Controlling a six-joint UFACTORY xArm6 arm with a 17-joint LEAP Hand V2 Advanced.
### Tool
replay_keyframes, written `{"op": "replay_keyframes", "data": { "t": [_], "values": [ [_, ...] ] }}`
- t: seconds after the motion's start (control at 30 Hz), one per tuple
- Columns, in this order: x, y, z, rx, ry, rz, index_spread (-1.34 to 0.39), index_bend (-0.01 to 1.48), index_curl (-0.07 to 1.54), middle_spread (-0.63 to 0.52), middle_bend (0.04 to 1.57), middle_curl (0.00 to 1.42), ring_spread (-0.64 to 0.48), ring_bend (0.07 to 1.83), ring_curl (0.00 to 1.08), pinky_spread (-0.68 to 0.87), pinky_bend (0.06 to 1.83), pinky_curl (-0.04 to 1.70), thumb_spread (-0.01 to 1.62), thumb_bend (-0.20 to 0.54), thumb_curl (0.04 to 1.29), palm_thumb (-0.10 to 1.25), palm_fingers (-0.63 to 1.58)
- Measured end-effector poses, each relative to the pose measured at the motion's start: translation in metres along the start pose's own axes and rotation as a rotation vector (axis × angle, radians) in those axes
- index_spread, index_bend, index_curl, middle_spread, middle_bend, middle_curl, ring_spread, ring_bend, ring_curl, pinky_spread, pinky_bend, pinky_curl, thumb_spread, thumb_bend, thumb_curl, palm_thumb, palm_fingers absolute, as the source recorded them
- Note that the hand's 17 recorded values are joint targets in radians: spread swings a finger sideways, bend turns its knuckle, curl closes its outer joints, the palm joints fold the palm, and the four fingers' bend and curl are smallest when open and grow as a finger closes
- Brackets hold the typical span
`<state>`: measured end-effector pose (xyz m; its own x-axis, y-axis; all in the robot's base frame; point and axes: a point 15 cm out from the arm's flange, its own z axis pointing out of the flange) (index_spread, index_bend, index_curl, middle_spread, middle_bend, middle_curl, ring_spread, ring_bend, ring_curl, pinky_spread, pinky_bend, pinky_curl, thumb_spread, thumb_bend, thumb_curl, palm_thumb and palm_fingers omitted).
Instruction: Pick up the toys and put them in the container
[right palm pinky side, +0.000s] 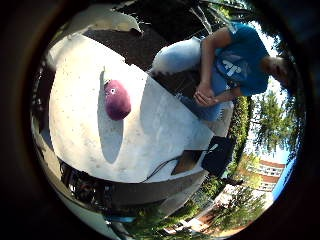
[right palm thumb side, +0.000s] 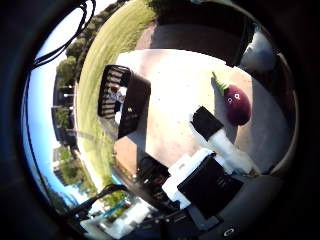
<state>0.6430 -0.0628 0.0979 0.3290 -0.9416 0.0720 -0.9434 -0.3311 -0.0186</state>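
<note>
Purple plush makes the eggplant toy, a rounded soft shape with a green stem and small stitched or glued eyes; it lies alone on the pale table, in sunlight, with its own shadow beside it. The table surface looks smooth and matte, a little like light stone or painted board, and its far edges show inside the round border of the views. On the table's other end stands the container, a black plastic basket with slotted walls, upright, so that its open top is seen; something small and light-coloured is inside, but I cannot make out what it is. The container is well apart from the eggplant toy, with bare table between them.

Part of the hand shows in the thumb side view: white and black blocky parts, and one finger with a black pad reaching straight out above the table, near the toy but not touching it. The fingers that show look extended and hold nothing; the rest of the hand is hidden outside the view. No writing on the toy or the container can be read.
</note>
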Motion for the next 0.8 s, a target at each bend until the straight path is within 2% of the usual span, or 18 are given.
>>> {"op": "replay_keyframes", "data": {
  "t": [0.2,0.37,0.6,0.8],
  "values": [
    [0.027,-0.002,0.065,0.032,0.048,0.107,-0.02,0.17,0.3,0.09,0.2,0.36,0.32,0.5,0.31,0.51,0.67,0.22,1.09,-0.051,0.33,0.44,0.32],
    [0.042,0.012,0.107,0.014,0.063,0.175,0.02,0.17,0.3,0.1,0.19,0.37,0.33,0.5,0.31,0.52,0.67,0.2,1.09,-0.04,0.32,0.39,0.34],
    [0.036,0.014,0.134,0.007,0.071,0.247,0.08,0.17,0.29,0.14,0.2,0.37,0.36,0.56,0.31,0.53,0.67,0.17,1.07,-0.039,0.31,0.34,0.43],
    [0.028,0.022,0.15,-0.035,0.11,0.249,0.1,0.2,0.29,0.15,0.26,0.38,0.38,0.63,0.31,0.55,0.62,0.12,1.06,-0.04,0.3,0.3,0.62]
  ]
}}
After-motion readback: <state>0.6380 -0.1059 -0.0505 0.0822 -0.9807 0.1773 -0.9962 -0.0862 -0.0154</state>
